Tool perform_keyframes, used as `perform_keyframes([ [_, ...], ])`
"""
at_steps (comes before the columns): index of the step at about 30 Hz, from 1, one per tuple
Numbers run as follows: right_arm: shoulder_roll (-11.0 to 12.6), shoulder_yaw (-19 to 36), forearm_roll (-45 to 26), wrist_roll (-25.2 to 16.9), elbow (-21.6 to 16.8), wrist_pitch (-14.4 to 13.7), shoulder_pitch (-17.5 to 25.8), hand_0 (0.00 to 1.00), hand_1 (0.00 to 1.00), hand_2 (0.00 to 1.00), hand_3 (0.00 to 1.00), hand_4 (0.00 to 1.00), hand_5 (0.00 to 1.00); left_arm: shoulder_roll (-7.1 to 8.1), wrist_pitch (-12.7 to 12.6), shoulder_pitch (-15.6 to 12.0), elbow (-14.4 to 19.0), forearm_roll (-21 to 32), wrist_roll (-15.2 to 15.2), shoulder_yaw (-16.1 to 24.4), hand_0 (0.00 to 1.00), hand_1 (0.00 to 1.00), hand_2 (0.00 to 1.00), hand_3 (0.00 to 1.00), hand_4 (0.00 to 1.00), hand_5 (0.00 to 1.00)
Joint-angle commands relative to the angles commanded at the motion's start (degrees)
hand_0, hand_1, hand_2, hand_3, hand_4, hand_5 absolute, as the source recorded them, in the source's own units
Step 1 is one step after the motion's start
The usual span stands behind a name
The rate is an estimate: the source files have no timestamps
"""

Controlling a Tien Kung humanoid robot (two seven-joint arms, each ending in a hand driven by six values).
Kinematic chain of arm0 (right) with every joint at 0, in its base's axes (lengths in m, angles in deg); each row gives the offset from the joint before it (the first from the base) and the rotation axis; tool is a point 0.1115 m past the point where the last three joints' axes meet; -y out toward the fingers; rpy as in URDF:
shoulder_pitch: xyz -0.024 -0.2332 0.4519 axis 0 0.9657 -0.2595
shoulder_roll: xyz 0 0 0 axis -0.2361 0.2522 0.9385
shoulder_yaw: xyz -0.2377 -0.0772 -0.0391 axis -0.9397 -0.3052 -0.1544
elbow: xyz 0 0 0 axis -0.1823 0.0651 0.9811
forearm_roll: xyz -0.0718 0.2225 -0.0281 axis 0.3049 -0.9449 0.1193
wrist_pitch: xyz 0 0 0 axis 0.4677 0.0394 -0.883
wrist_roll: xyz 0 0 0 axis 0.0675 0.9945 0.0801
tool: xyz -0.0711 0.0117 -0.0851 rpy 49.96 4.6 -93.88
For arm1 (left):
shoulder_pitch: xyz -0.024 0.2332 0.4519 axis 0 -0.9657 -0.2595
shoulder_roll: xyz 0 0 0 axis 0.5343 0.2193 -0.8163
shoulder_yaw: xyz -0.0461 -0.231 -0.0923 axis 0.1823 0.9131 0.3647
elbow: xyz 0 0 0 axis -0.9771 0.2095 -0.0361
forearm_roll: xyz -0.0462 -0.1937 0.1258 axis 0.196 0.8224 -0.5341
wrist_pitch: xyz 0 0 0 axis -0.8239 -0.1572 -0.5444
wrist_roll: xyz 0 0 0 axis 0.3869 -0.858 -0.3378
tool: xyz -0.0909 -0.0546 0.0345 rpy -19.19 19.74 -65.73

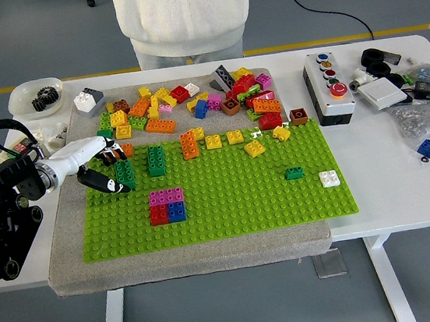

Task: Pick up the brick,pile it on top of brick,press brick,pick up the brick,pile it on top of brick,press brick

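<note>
My left hand (106, 171), white with black fingertips, reaches in from the left onto the green baseplate (228, 206). Its fingers curl over the top of a tall dark green brick (125, 173) standing at the plate's left edge, and the thumb lies against the brick's lower front. A second dark green stack (156, 160) stands just to the right. A magenta, red and blue stack (167, 206) sits nearer the front. Loose bricks of many colours (192, 101) lie in a heap behind the plate. My right arm does not show.
A person in a white sweater (181, 16) stands at the far side. A button box (327, 88) and assorted parts lie to the right. A bowl with gears (34, 97) sits at the back left. Small green (294, 172) and white (329, 178) bricks stand on the plate's right.
</note>
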Motion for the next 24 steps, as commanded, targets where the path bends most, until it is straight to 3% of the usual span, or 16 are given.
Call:
perform_keyframes([
  [10,0.00,0.11,0.00,0.04,0.00,-0.01,0.05,0.741,0.643,0.714,0.617,0.855,0.415,-0.04,-0.64,-0.10,0.06,0.00,-1.01,0.31,0.683,0.566,0.518,0.539,0.740,0.223],
  [24,0.03,0.29,0.00,0.11,0.00,-0.07,0.02,0.742,0.643,0.714,0.617,0.855,0.415,0.21,1.10,-0.60,4.14,0.00,-0.84,2.12,0.668,0.563,0.517,0.538,0.714,0.212],
])
